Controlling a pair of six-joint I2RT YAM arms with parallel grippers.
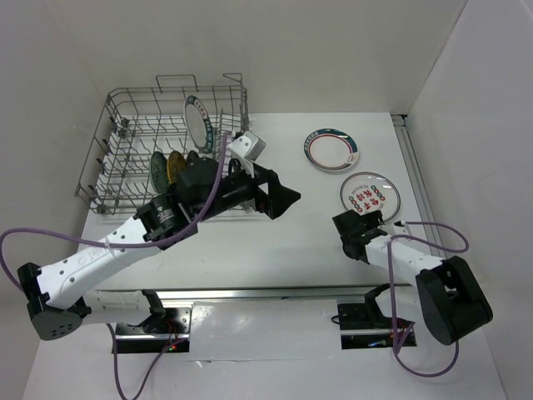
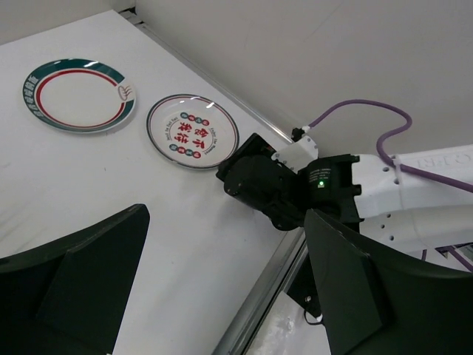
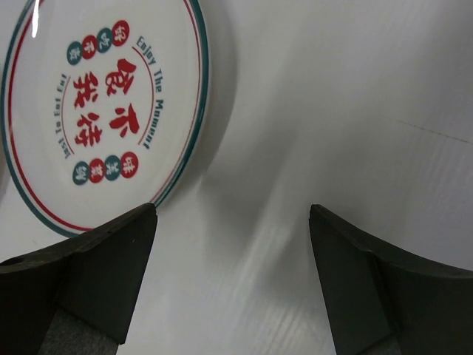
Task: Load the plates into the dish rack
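Two on table (image 1: 275, 250): red-patterned plate (image 1: 371, 196), green-rimmed plate (image 1: 331, 150).
Left claw (image 1: 285, 198), right claw (image 1: 360, 223): were spread, empty.
Grasp wanted: nearer rim, squarely.

A robotics lab cell: plain white walls (image 1: 316, 50) enclose a white table (image 1: 291, 250) carrying bolted-on arms (image 1: 92, 265).
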